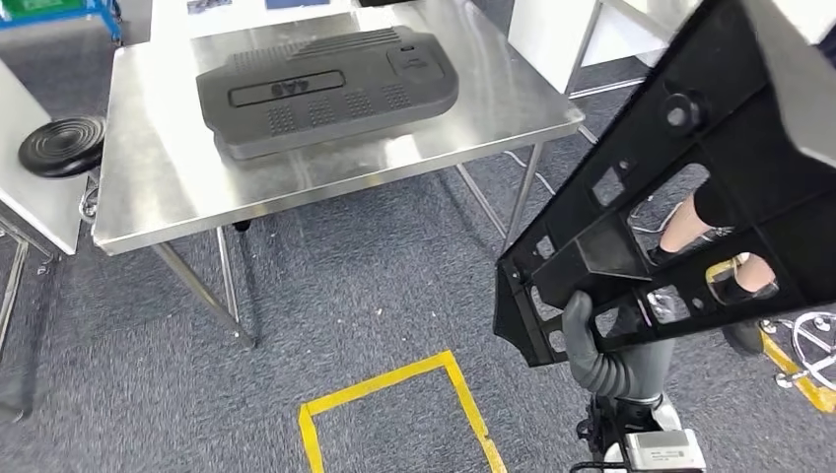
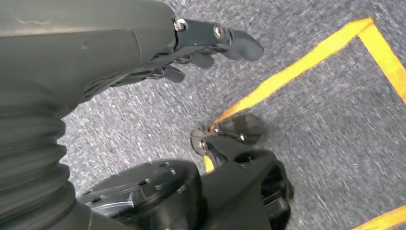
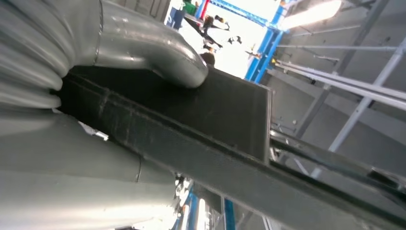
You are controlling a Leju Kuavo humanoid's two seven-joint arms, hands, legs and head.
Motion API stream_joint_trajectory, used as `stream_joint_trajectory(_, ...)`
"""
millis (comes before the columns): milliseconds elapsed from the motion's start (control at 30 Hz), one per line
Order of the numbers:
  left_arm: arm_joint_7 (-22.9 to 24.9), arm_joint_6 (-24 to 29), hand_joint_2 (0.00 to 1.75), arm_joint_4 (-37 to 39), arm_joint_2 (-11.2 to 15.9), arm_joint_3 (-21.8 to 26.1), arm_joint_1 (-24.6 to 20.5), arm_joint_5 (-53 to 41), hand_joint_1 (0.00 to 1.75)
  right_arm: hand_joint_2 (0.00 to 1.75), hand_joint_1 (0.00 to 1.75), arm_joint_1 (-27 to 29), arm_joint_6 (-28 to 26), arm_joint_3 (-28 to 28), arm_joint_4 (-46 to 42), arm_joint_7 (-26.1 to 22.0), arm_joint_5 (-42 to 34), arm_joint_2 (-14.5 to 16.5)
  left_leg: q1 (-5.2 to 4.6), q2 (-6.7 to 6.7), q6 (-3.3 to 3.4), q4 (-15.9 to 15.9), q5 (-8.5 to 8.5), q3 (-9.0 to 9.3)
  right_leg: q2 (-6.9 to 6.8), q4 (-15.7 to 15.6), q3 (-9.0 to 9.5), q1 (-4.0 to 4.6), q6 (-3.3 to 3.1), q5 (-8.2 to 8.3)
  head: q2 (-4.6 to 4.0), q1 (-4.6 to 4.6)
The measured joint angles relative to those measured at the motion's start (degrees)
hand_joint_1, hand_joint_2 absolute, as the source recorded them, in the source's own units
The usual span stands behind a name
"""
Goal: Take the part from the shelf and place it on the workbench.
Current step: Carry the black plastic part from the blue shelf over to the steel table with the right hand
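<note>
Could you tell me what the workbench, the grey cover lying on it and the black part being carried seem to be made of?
The workbench looks like brushed stainless steel: silvery, with soft reflections. The grey cover seems to be moulded plastic, matte, with vent grids and raised lettering. The black frame part, held by the right robot hand, is probably also moulded plastic: matte black, ribbed, with cut-out openings, though painted metal cannot be ruled out.

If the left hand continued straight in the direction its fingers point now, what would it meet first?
Probably the grey carpet floor. In the left wrist view the left hand hangs with its fingers pointing toward the yellow floor tape; nothing lies between, though depth is unclear.
</note>
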Motion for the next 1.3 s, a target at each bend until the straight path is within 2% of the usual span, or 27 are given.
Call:
stream_joint_trajectory(67,0.0,-0.1,1.75,0.0,0.0,0.0,-0.1,-0.1,0.0,1.75,1.75,0.0,-0.8,-0.4,-0.2,0.0,0.0,0.1,-0.19,0.13,1.03,-3.5,2.89,1.51,0.08,0.2,0.72,-0.04,1.45,-1.35,0.0,-0.13)
stream_joint_trajectory(100,0.0,0.0,1.75,-0.1,0.0,0.0,-0.2,-0.2,0.0,1.75,1.75,-0.1,-1.2,-0.7,-0.4,-0.1,0.0,0.1,-0.35,0.11,1.81,-3.6,2.95,1.96,-0.02,1.0,0.31,-0.09,1.83,-1.98,0.0,-0.04)
stream_joint_trajectory(133,-0.1,0.0,1.75,-0.1,0.0,0.0,-0.3,-0.4,0.0,1.75,1.75,-0.3,-1.4,-0.9,-0.5,-0.1,0.1,0.1,-0.33,0.1,2.29,-3.8,2.85,2.25,-0.15,3.1,-0.74,-0.12,1.82,-2.85,0.0,0.03)
stream_joint_trajectory(167,-0.1,0.0,1.75,-0.1,0.0,0.0,-0.3,-0.5,0.0,1.75,1.75,-0.6,-1.5,-1.3,-0.6,0.0,0.1,0.0,-0.32,0.1,2.71,-3.9,2.66,2.47,-0.28,6.6,-2.79,-0.09,1.64,-4.04,0.0,0.09)
stream_joint_trajectory(233,-0.1,-0.1,1.75,-0.1,-0.1,0.0,-0.4,-0.7,0.0,1.75,1.75,-1.5,-1.5,-2.1,-0.6,0.7,0.0,-0.5,-0.47,0.07,3.25,-4.0,2.15,2.76,-0.34,14.9,-8.43,0.06,1.47,-6.2,0.0,0.14)
stream_joint_trajectory(267,-0.1,-0.1,1.75,-0.1,-0.1,0.0,-0.4,-0.8,0.0,1.75,1.75,-2.1,-1.3,-2.6,-0.6,1.2,-0.3,-0.9,-0.55,0.03,3.38,-4.0,1.85,3.0,-0.34,17.3,-10.64,0.09,1.69,-6.23,0.0,0.13)
stream_joint_trajectory(300,-0.1,-0.1,1.75,-0.1,-0.2,0.0,-0.4,-1.0,0.0,1.75,1.75,-2.9,-1.1,-3.3,-0.5,1.9,-0.6,-1.3,-0.6,-0.03,3.41,-4.0,1.53,3.35,-0.34,17.4,-11.69,0.09,2.12,-5.21,0.0,0.13)
stream_joint_trajectory(333,-0.1,-0.2,1.75,-0.1,-0.3,0.0,-0.5,-1.1,0.0,1.75,1.75,-3.6,-0.8,-3.9,-0.5,2.4,-1.0,-1.8,-0.62,-0.09,3.37,-4.0,1.2,3.81,-0.37,15.1,-11.47,0.09,2.65,-3.29,0.0,0.14)
stream_joint_trajectory(367,0.0,-0.2,1.75,-0.1,-0.3,0.0,-0.5,-1.1,0.0,1.75,1.75,-4.4,-0.5,-4.6,-0.5,2.7,-1.3,-2.1,-0.62,-0.17,3.26,-4.0,0.82,4.35,-0.45,11.2,-10.27,0.1,3.13,-0.85,0.0,0.15)
stream_joint_trajectory(400,0.0,-0.2,1.75,-0.1,-0.4,0.0,-0.5,-1.2,0.0,1.75,1.75,-5.1,-0.3,-5.1,-0.4,2.9,-1.5,-2.4,-0.75,-0.24,3.04,-4.0,0.39,4.84,-0.62,7.1,-8.83,0.23,3.24,1.41,0.0,0.17)
stream_joint_trajectory(467,0.0,-0.4,1.75,-0.1,-0.5,0.0,-0.6,-1.2,0.0,1.75,1.75,-5.8,-0.1,-5.7,-0.4,3.2,-1.6,-2.7,-1.03,-0.42,2.41,-4.1,-0.36,5.46,-0.8,2.0,-6.71,0.51,2.47,3.84,0.0,0.19)
stream_joint_trajectory(533,0.0,-0.5,1.75,-0.1,-0.5,0.0,-0.7,-1.2,0.0,1.75,1.75,-6.0,0.0,-6.0,-0.4,3.3,-1.6,-2.7,-1.16,-0.44,1.79,-4.5,-0.74,5.84,-0.74,1.4,-6.22,0.74,1.33,3.92,0.0,0.18)
stream_joint_trajectory(600,0.0,-0.5,1.75,-0.1,-0.5,0.0,-0.8,-1.2,0.0,1.75,1.75,-6.0,0.0,-6.3,-0.4,3.3,-1.6,-2.7,-1.0,-0.31,1.24,-4.1,-1.22,5.86,-0.65,1.0,-5.75,0.28,0.43,3.79,0.0,0.11)
stream_joint_trajectory(633,0.0,-0.5,1.75,-0.1,-0.5,0.0,-0.8,-1.2,0.0,1.75,1.75,-6.0,0.0,-6.4,-0.4,3.3,-1.6,-2.7,-0.93,-0.25,1.0,-2.6,-2.02,5.22,-0.65,0.9,-5.36,0.05,-0.05,3.65,0.0,0.05)
stream_joint_trajectory(667,0.0,-0.5,1.75,-0.1,-0.5,0.0,-0.8,-1.2,0.0,1.75,1.75,-6.0,0.0,-6.5,-0.4,3.4,-1.6,-2.7,-0.85,-0.22,0.85,0.0,-3.18,3.92,-0.65,0.7,-4.93,-0.12,-0.5,3.46,0.0,-0.03)
stream_joint_trajectory(733,0.0,-0.5,1.75,-0.1,-0.5,0.0,-0.7,-1.2,0.0,1.75,1.75,-6.1,0.0,-6.6,-0.4,3.4,-1.6,-2.7,-0.83,-0.19,0.66,7.3,-5.77,-0.28,-0.7,0.7,-4.22,0.18,-1.2,2.9,0.0,-0.07)
stream_joint_trajectory(767,0.0,-0.5,1.75,-0.1,-0.5,0.0,-0.7,-1.2,0.0,1.75,1.75,-6.0,0.0,-6.6,-0.3,3.4,-1.6,-2.7,-0.83,-0.19,0.61,9.9,-6.13,-2.2,-0.66,0.7,-3.86,0.31,-1.36,2.6,0.0,-0.05)
stream_joint_trajectory(800,0.0,-0.6,1.75,-0.1,-0.5,0.0,-0.6,-1.2,0.0,1.75,1.75,-6.0,0.0,-6.6,-0.3,3.4,-1.6,-2.7,-0.83,-0.18,0.6,10.9,-5.48,-3.4,-0.58,0.7,-3.45,0.41,-1.42,2.26,0.0,-0.04)
stream_joint_trajectory(833,0.0,-0.6,1.75,-0.1,-0.5,0.0,-0.6,-1.2,0.0,1.75,1.75,-6.0,0.0,-6.6,-0.3,3.4,-1.6,-2.6,-0.82,-0.16,0.66,9.5,-3.68,-3.43,-0.48,0.7,-2.94,0.45,-1.35,1.89,0.0,-0.06)
stream_joint_trajectory(867,0.0,-0.6,1.75,-0.1,-0.4,0.0,-0.6,-1.2,0.0,1.75,1.75,-6.0,0.0,-6.6,-0.3,3.4,-1.6,-2.6,-0.82,-0.14,0.76,6.4,-1.16,-2.47,-0.37,0.7,-2.35,0.47,-1.2,1.48,0.0,-0.05)
stream_joint_trajectory(933,0.0,-0.6,1.75,-0.1,-0.4,0.0,-0.6,-1.2,0.0,1.75,1.75,-6.1,0.0,-6.6,-0.2,3.4,-1.6,-2.6,-0.9,-0.13,1.16,-0.5,2.38,0.51,-0.23,0.8,-1.59,0.67,-0.7,0.57,0.0,-0.08)
stream_joint_trajectory(1000,0.1,-0.6,1.75,0.0,-0.4,0.0,-0.7,-1.2,0.0,1.75,1.75,-6.1,0.0,-6.6,-0.2,3.4,-1.6,-2.6,-1.16,-0.19,1.83,-3.4,2.62,2.19,-0.15,0.7,-1.45,0.92,-0.06,-0.01,0.0,-0.12)
stream_joint_trajectory(1100,0.2,-0.6,1.75,0.0,-0.4,0.0,-0.7,-1.2,0.0,1.75,1.75,-6.1,0.0,-6.6,-0.3,3.4,-1.5,-2.6,-1.15,-0.26,2.91,-4.2,2.36,2.8,-0.21,0.9,-1.28,0.93,0.76,-0.45,0.0,-0.09)
stream_joint_trajectory(1167,0.2,-0.6,1.75,-0.1,-0.4,0.0,-0.7,-1.3,0.0,1.75,1.75,-6.1,-0.1,-6.7,-0.3,3.3,-1.4,-2.6,-0.87,-0.25,3.58,-4.7,2.32,3.4,-0.36,4.8,-3.42,0.93,0.87,-1.95,0.0,0.02)
stream_joint_trajectory(1233,0.3,-0.6,1.75,-0.1,-0.4,0.0,-0.8,-1.3,0.0,1.75,1.75,-6.1,-0.1,-6.7,-0.2,3.3,-1.2,-2.6,-0.86,-0.22,4.04,-4.8,1.88,3.72,-0.41,12.7,-8.43,0.84,0.66,-4.31,0.0,0.08)
stream_joint_trajectory(1267,0.3,-0.6,1.75,-0.1,-0.4,0.0,-0.8,-1.3,0.0,1.75,1.75,-6.0,-0.1,-6.8,-0.2,3.3,-1.1,-2.7,-0.85,-0.23,4.12,-4.8,1.59,3.92,-0.42,16.0,-10.92,0.8,0.78,-4.91,0.0,0.09)
stream_joint_trajectory(1300,0.3,-0.7,1.75,-0.1,-0.4,0.0,-0.7,-1.3,0.0,1.75,1.75,-6.0,-0.1,-6.8,-0.1,3.3,-1.1,-2.7,-0.84,-0.25,4.12,-4.8,1.25,4.24,-0.43,17.5,-12.56,0.73,1.13,-4.64,0.0,0.09)
